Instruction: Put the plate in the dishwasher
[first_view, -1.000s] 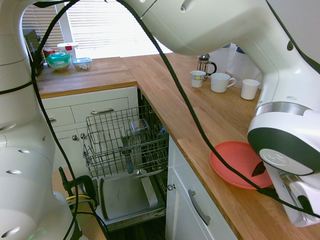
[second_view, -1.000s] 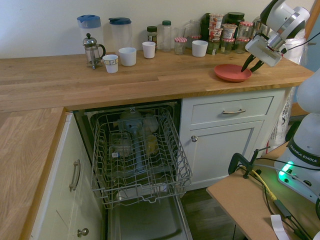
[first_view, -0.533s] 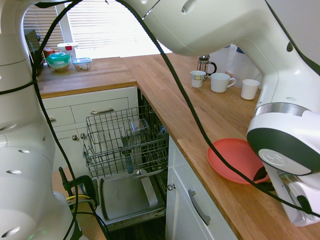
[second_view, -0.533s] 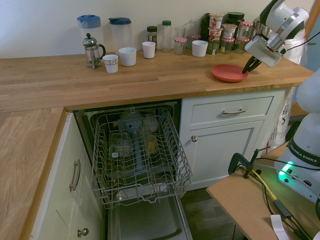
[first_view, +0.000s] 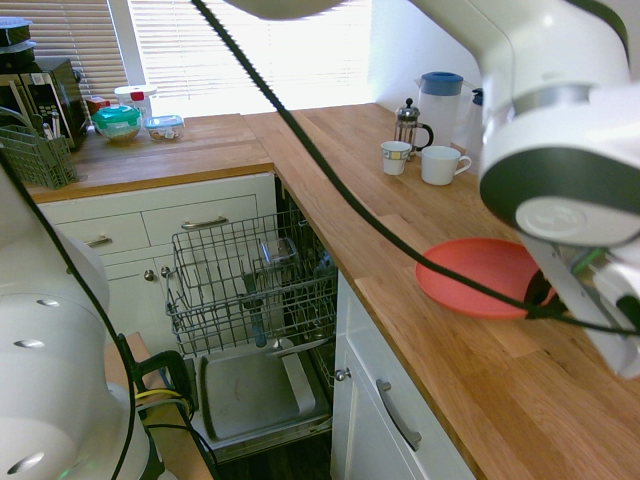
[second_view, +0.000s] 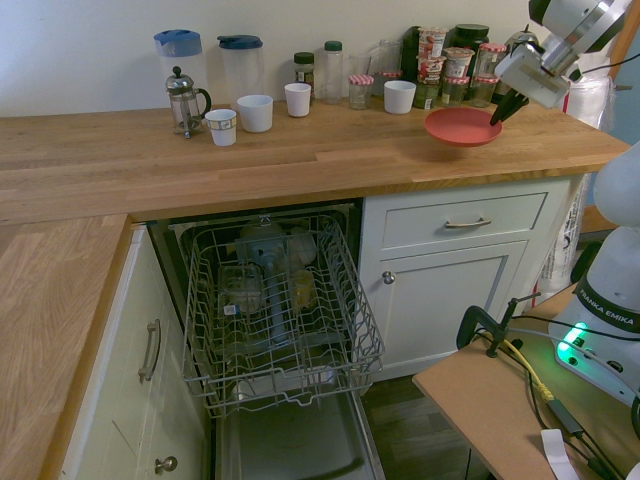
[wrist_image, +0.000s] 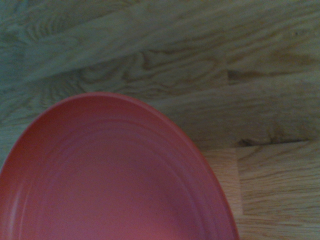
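The plate (second_view: 462, 127), one coral-red disc, hangs clear above the wooden counter (second_view: 300, 155), roughly level and face up, with no long axis to speak of; it reaches leftward from the gripper (second_view: 507, 105), whose fingers are clamped on its right rim; in the second exterior view, to the gripper's left, stand one French press (second_view: 184, 100) and four cups on the counter and, far below, one open dishwasher.

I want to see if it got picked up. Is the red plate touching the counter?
Apart. The second exterior view shows the plate lifted off the counter.
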